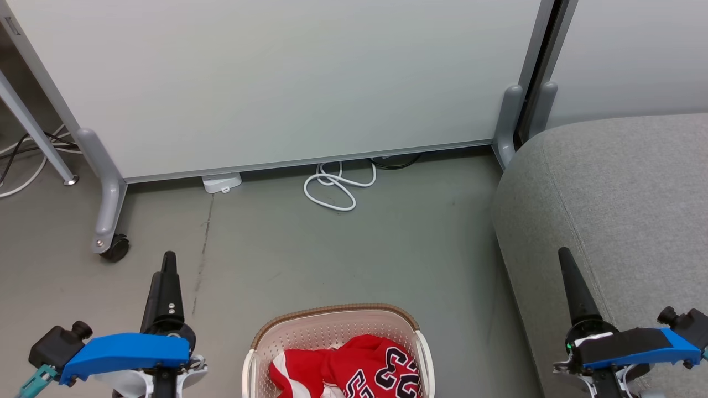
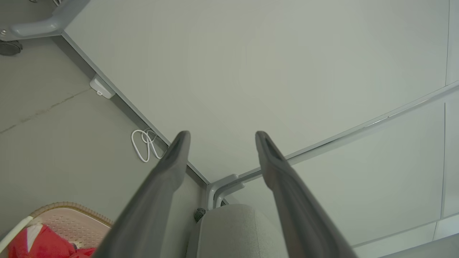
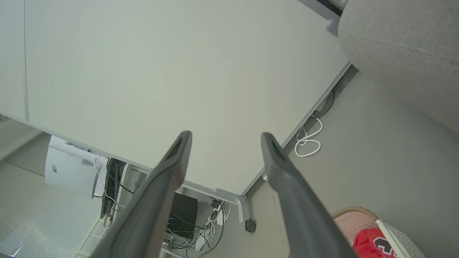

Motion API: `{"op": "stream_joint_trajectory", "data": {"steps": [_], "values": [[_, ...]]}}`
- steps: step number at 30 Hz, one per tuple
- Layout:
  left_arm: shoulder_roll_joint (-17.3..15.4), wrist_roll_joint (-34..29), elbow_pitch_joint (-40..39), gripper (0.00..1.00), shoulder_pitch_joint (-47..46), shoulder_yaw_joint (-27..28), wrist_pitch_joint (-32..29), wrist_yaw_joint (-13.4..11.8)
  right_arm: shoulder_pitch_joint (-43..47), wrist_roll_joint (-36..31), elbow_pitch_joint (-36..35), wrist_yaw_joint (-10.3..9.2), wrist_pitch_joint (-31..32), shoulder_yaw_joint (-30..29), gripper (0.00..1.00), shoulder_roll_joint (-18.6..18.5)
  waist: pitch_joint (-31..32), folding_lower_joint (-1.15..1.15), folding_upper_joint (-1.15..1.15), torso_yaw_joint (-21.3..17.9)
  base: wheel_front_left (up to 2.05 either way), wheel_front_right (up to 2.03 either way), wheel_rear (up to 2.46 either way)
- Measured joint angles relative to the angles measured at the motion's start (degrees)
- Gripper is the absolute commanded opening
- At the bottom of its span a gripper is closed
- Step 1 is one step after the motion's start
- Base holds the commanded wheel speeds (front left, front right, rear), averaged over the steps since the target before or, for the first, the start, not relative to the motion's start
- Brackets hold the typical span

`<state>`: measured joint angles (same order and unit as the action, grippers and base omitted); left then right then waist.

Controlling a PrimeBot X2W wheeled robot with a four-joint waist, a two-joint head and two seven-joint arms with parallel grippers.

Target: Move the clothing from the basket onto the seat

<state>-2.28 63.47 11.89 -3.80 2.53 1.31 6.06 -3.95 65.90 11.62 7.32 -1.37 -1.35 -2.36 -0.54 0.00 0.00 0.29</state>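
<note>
The cream basket (image 1: 332, 326) with its brown rim stands on the floor at the bottom centre of the head view, holding the red clothing (image 1: 354, 367) with black white-edged numbers. The grey seat (image 1: 619, 193) fills the right side. My left gripper (image 1: 167, 262) hovers left of the basket, fingers pointing away from me; my right gripper (image 1: 565, 257) hangs over the seat's front edge. In the left wrist view the left gripper (image 2: 220, 138) stands open and empty, with the basket (image 2: 68, 215) at the lower left. The right gripper (image 3: 226, 138) is open and empty too, the clothing (image 3: 373, 245) at its lower right.
A pale rolling partition (image 1: 276, 83) on grey caster legs (image 1: 110, 221) closes off the back. A white coiled cable (image 1: 334, 188) and a small white box (image 1: 221, 181) lie at its foot. Bare grey floor lies between basket, partition and seat.
</note>
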Motion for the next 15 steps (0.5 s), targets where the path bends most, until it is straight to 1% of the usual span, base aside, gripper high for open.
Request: {"op": "stream_joint_trajectory", "data": {"steps": [11, 15], "values": [[-0.11, -13.8, -0.31, 1.0, -0.52, -3.02, 2.36, -1.53, -0.45, -12.72, 0.14, 0.0, -2.25, 2.56, 1.0, -0.02, 0.0, 0.0, 0.0, 0.06, 0.0, 0.0, 0.0], [-0.75, -18.47, 0.03, 1.0, -0.8, -4.11, 3.02, -2.09, -0.6, -16.73, 0.59, 0.0, -2.88, 3.08, 1.0, -0.04, 0.03, 0.0, 0.0, 0.08, 0.0, 0.0, 0.0]]}}
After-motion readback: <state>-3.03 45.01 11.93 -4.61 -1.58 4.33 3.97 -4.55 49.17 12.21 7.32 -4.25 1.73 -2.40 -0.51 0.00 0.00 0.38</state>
